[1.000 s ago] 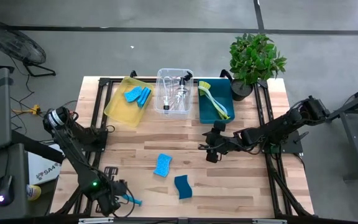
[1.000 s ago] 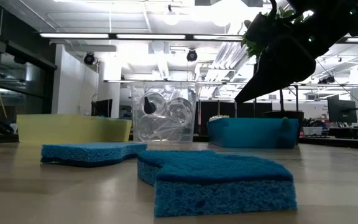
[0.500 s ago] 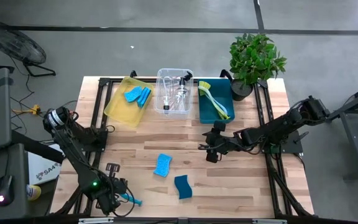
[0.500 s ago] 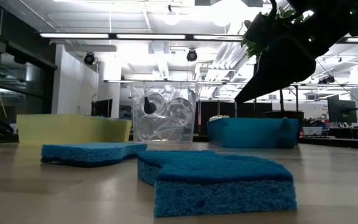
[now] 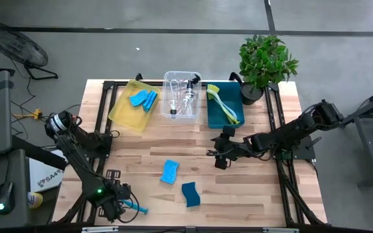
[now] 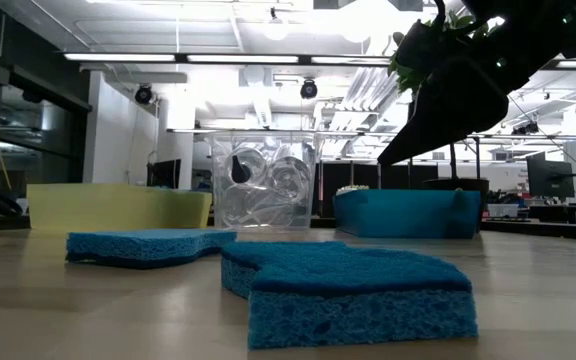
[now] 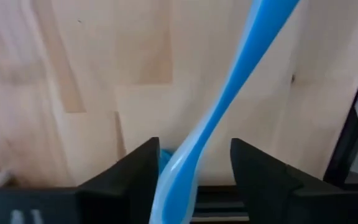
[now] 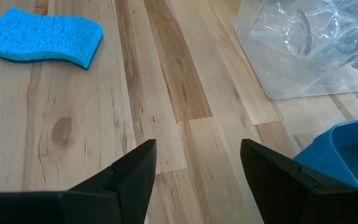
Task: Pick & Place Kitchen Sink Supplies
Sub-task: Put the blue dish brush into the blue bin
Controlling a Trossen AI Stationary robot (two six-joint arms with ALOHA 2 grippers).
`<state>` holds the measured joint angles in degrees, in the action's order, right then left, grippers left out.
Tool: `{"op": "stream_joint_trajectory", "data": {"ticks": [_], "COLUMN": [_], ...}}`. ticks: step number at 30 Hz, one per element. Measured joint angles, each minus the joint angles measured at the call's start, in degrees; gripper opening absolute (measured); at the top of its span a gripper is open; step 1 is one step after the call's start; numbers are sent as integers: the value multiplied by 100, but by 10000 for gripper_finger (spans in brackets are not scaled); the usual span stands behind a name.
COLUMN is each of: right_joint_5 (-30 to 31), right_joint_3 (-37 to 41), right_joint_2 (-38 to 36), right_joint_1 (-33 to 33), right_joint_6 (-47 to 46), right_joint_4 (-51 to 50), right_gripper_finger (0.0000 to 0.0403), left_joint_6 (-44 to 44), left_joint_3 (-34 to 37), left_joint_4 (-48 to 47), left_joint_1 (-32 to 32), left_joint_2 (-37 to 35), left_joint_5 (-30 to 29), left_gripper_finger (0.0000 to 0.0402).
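- Left gripper (image 5: 123,206): you will find it at the lower left of the high view, low over the table's front edge. In the left wrist view its fingers (image 7: 135,171) stand apart on either side of a blue brush handle (image 7: 229,106), with wood showing between each finger and the handle; no grip is visible.
- Blue dish brush (image 5: 135,207): lying on the table at the lower left of the high view, its handle passing between the left fingers.
- Right gripper (image 5: 217,154): centre-right of the high view, hovering over bare wood, fingers spread wide and holding nothing. In the low view it shows as a dark shape at the upper right (image 6: 448,100).
- Lighter blue sponge (image 5: 169,171): flat on the table at lower centre of the high view.
- Darker blue sponge (image 5: 190,193): just below and right of the lighter one, apart from it.
- Yellow bin (image 5: 118,110): upper centre-left, holding blue sponges (image 5: 142,99).
- Clear bin (image 5: 167,81): upper centre, holding clear bottles (image 5: 188,97) with black tops.
- Teal bin (image 5: 212,116): right of the clear bin, holding a yellow-green brush (image 5: 222,100).
- Potted plant (image 5: 266,61): upper right, at the table's back corner.
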<state>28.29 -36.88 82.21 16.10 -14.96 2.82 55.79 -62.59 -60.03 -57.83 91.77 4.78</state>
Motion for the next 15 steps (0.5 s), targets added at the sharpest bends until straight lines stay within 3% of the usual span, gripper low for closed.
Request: {"op": "stream_joint_trajectory", "data": {"ticks": [15], "right_joint_5": [-20], "right_joint_3": [0], "right_joint_2": [0], "right_joint_1": [0], "right_joint_6": [2], "right_joint_4": [-25], "right_gripper_finger": [227], "left_joint_6": [-367], "left_joint_3": [930], "left_joint_4": [1372], "left_joint_1": [-120], "left_joint_2": [-4], "left_joint_5": [247], "left_gripper_finger": [209]}}
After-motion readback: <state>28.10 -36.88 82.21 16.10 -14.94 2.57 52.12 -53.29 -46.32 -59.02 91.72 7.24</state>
